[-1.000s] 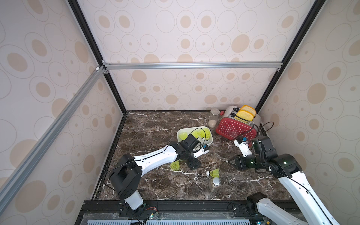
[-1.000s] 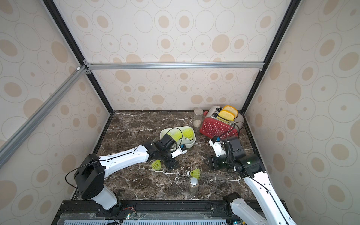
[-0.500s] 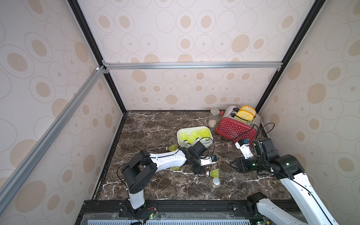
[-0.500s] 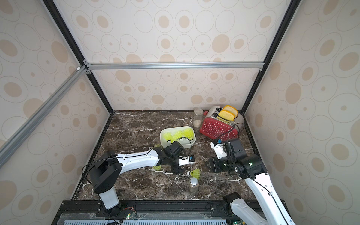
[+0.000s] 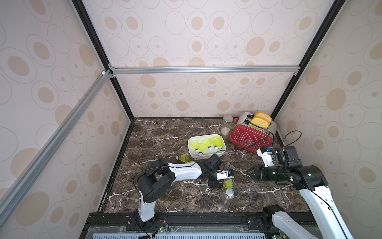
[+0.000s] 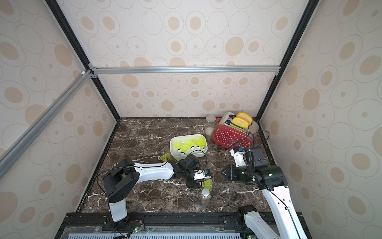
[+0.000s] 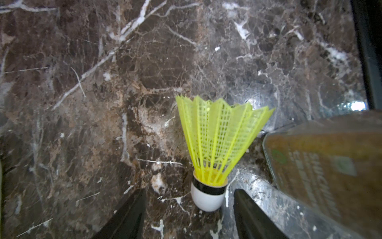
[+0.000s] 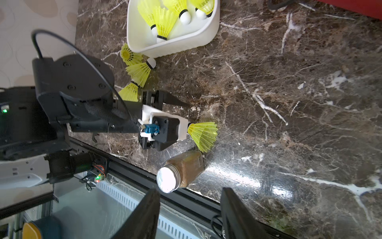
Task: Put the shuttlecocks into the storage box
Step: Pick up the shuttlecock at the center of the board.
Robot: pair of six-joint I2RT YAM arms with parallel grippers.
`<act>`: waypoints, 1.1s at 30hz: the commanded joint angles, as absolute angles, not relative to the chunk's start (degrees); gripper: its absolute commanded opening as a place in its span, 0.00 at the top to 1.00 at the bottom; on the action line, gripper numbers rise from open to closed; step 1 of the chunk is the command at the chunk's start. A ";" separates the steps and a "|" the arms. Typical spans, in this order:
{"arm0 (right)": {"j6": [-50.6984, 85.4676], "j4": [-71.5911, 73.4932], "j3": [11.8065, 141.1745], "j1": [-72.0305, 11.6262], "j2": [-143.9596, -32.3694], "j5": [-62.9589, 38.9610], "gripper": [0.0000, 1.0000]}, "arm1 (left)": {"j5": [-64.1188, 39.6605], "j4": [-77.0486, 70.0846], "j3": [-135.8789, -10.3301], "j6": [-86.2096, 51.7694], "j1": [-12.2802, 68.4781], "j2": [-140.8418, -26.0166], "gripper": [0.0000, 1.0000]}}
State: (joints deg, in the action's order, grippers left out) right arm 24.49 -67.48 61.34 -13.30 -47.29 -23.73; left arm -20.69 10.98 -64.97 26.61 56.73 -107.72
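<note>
Left gripper point(image 7: 189, 215): jaws apart, low over the marble table point(image 7: 103, 103), straddling the white tip of one shuttlecock point(image 7: 217, 140). The tip sits between the fingers point(image 7: 128, 215), nearer one of them, and I cannot tell if it touches. Nothing is clamped. This shuttlecock lies on its side, skirt pointing away from the gripper, just beside a brown spice jar point(image 7: 322, 175) with a silver lid. A top view shows the same: left gripper point(image 5: 217, 183), shuttlecock point(image 5: 228, 183), spice jar point(image 5: 227, 195).

Versus a second ago: the left arm point(image 5: 182, 171) was up at the front wall of the storage box point(image 5: 198, 156), gripper next to a different shuttlecock. It has swung toward the table's front and now sits at the lone one by the jar. That shuttlecock and the jar are where they were. The box, then partly covered by the arm, is now in full view.

Right gripper point(image 8: 190, 215): jaws apart, empty, hanging over bare marble. In a top view the right gripper point(image 5: 251, 172) is barely shifted from a second ago.

The storage box is mid-table near the red toaster point(image 5: 248, 137), with several shuttlecocks point(image 5: 203, 144) inside. Loose shuttlecocks lie on the table by the box's corner: three in the right wrist view point(image 8: 140, 71), one clear in a top view point(image 5: 184, 158).
</note>
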 commanded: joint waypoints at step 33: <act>58.62 -47.90 36.38 1.94 -49.66 -32.11 0.50 | -20.64 7.65 -66.35 23.82 58.53 -112.41 0.58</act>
State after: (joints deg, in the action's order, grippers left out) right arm 58.22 -47.57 36.58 1.74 -50.06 -32.45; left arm -20.99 7.66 -64.99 24.45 57.93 -111.15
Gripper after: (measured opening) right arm 0.500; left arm 0.429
